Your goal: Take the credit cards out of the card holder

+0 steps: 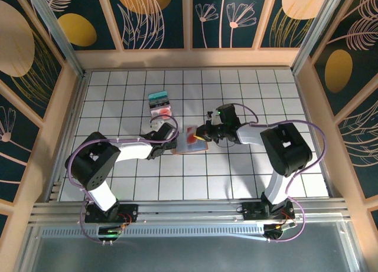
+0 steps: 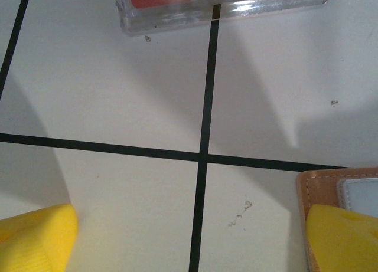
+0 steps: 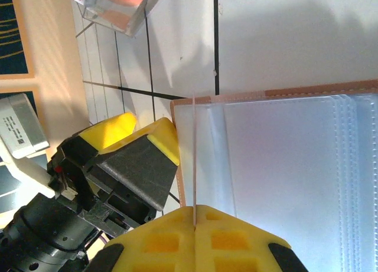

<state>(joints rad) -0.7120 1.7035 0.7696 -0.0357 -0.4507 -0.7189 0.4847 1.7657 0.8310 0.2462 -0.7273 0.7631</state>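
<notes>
Step in hand, by my reading: drawing one credit card (image 3: 194,160) out of the card holder (image 3: 283,183). The holder lies open and flat on the gridded table (image 2: 118,95), about mid-table between the two arms, with its clear pockets facing up. The right gripper (image 3: 194,225) is pinched tight on the card, which its wrist camera shows edge-on as a thin pale line running up from the fingertips along the holder's left border. From above it reads as a reddish card over the holder. I cannot tell how much of it sits inside a pocket. The left gripper (image 2: 189,242) stands spread wide just beside the holder, holding nothing. One yellow fingertip (image 2: 345,236) overlaps the holder's tan corner and the other is over bare table. I cannot tell whether that fingertip presses the corner or only hovers. A teal card (image 1: 158,97) and a red-and-white card (image 1: 160,110) lie beyond the left gripper, apart from the holder, so I judge the task partway done. Next move, as I judge it: pull the right wrist back along the pocket's line, keeping the pinch, with the left gripper closing on the corner so the holder does not drag along. Then carry the card to the others and release. Risks: the thin card slipping in the pinch, and the holder lifting.
</notes>
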